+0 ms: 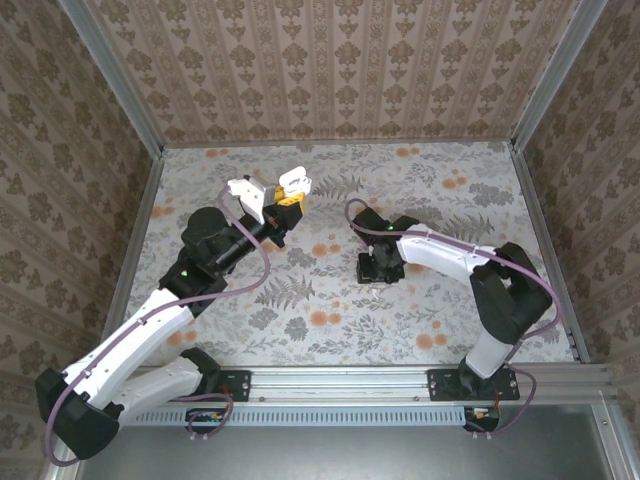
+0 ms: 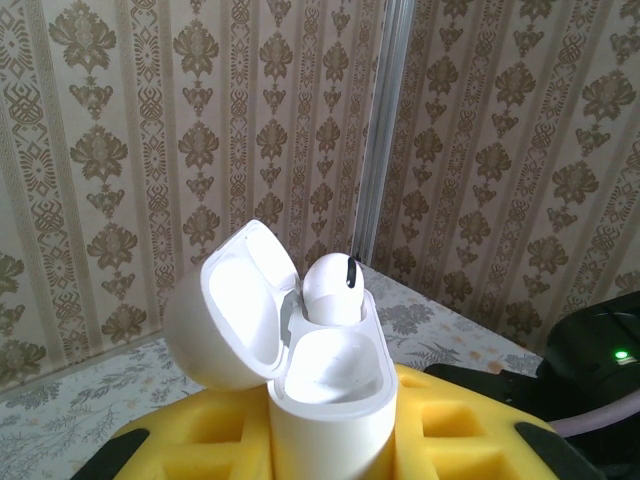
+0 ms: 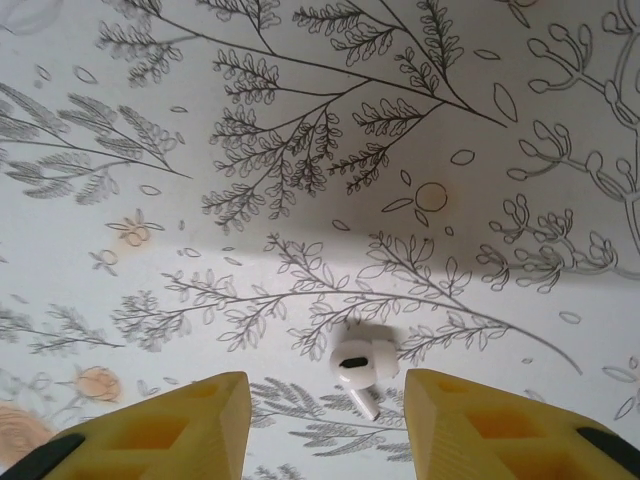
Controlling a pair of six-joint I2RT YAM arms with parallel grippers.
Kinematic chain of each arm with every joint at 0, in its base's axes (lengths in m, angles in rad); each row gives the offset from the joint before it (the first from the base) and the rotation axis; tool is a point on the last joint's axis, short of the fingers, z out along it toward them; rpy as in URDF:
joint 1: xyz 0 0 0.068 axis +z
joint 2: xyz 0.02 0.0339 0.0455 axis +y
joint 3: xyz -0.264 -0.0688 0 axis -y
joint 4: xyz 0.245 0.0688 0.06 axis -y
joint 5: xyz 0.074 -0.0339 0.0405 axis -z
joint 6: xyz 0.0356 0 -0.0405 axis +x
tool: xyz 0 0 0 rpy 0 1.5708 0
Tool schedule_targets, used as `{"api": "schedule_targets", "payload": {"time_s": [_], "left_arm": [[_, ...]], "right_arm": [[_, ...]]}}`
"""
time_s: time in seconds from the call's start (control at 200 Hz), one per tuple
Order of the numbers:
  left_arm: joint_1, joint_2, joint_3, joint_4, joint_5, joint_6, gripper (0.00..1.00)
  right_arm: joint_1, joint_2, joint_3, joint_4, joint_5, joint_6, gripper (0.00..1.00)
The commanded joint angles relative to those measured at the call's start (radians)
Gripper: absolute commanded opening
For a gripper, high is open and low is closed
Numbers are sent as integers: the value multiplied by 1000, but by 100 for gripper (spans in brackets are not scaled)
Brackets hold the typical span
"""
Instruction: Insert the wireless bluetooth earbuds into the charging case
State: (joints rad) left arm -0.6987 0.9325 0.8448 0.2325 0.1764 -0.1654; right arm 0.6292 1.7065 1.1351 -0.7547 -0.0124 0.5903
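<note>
Left wrist view: the left gripper (image 2: 330, 440) is clamped on the charging case (image 2: 335, 385), whose lower body sits between the two yellow fingers (image 2: 205, 435).

1. Case attitude: the case stands upright, with its long axis running straight out past the fingertips. The lid (image 2: 235, 305) is hinged open and tilted back towards the left of this view, its hollow inner face exposed.
2. Seated earbud (image 2: 330, 288): it occupies the socket farther from the fingers. Its rounded head protrudes above the case rim, with a dark slot mark near the top. The stem is hidden inside the case. The socket nearer the fingers is bare.

Right wrist view: the right gripper (image 3: 325, 395) has its jaws apart and holds nothing.

3. Loose earbud (image 3: 362, 362): it lies on the printed tablecloth (image 3: 300, 150) just beyond the fingertips, inside the gap, nearer the finger on the right of this view and touching neither.
4. Orientation: its long axis runs roughly in line with the fingers, slightly skewed. The head points away from the gripper, the stem points back towards it, and a dark oval mark faces the camera.

Top external view: the left gripper (image 1: 285, 200) holds the case (image 1: 296, 181) raised, well apart from the right gripper (image 1: 378, 268), which is low over the cloth.
</note>
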Motion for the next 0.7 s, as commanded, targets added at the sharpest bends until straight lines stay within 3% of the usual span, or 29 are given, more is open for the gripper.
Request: {"api": "schedule_targets", "payload": {"time_s": [0.0, 0.695], "left_arm": [[5, -6, -2, 35, 13, -17, 25], [3, -11, -5, 30, 3, -14, 25]], "right_arm": [[6, 63, 32, -98, 28, -91, 48], [6, 159, 59, -96, -37, -118, 38]]}}
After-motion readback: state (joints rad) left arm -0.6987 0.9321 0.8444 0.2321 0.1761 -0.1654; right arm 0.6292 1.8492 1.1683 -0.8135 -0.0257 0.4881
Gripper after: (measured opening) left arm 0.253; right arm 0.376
